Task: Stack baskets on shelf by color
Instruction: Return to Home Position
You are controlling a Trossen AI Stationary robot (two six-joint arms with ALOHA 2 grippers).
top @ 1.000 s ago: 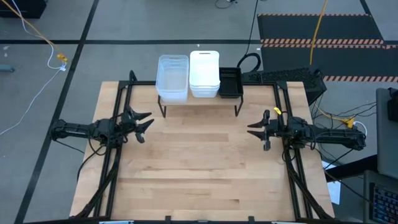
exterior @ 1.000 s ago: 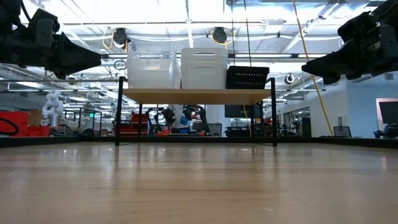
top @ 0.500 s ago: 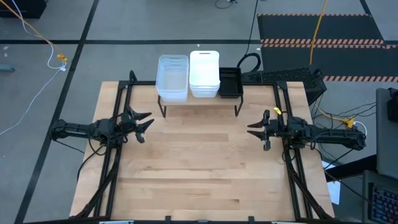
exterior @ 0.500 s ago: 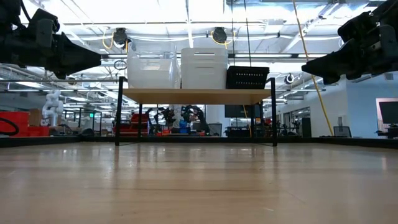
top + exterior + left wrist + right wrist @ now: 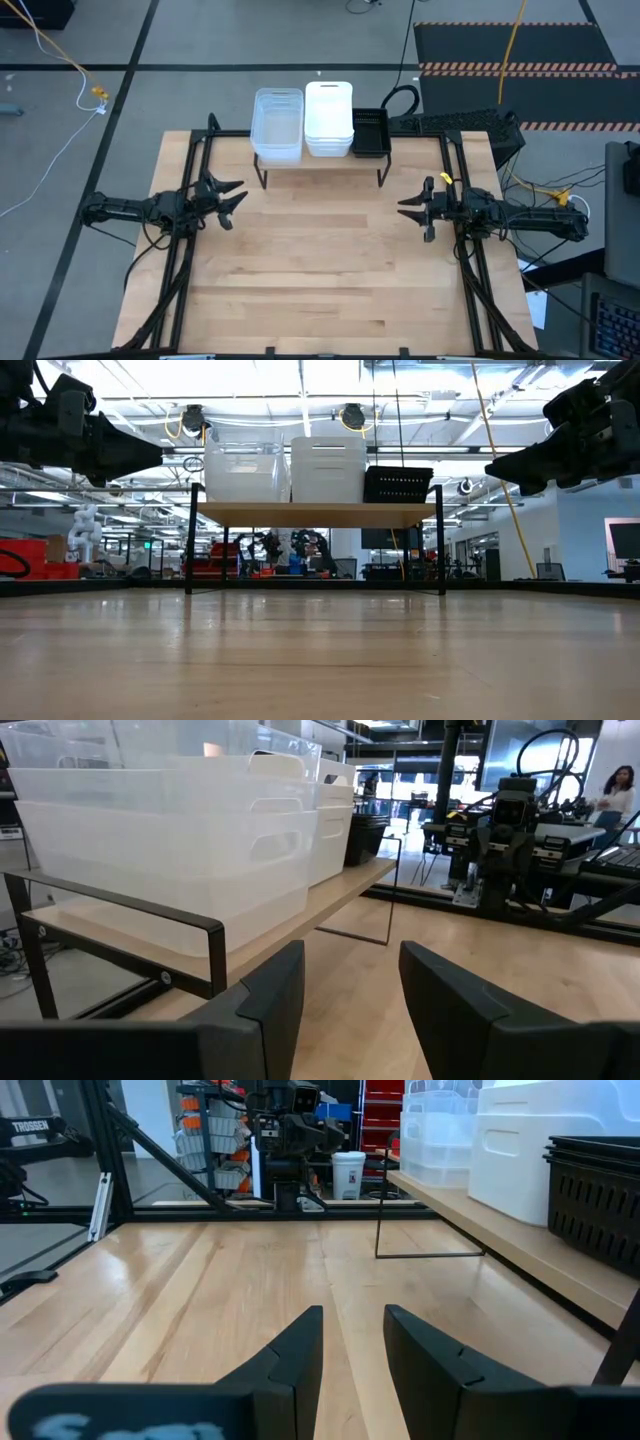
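Note:
The shelf [image 5: 320, 160] stands at the table's far edge on thin black legs. On it sit three stacks side by side: clear baskets [image 5: 277, 125] on the left, white baskets [image 5: 328, 118] in the middle, black slatted baskets [image 5: 371, 132] on the right; the low view shows the same clear [image 5: 245, 473], white [image 5: 328, 468] and black [image 5: 399, 484] stacks. My left gripper [image 5: 232, 201] hovers open over the table's left side; my right gripper [image 5: 412, 213] hovers open over its right side. Both hold nothing and point toward the table's middle.
Black metal frame rails [image 5: 185, 260] run along the table's left and right edges under each arm. The wooden tabletop [image 5: 320, 270] lies between the grippers. Cables and a striped mat [image 5: 520, 60] lie on the floor beyond the far right corner.

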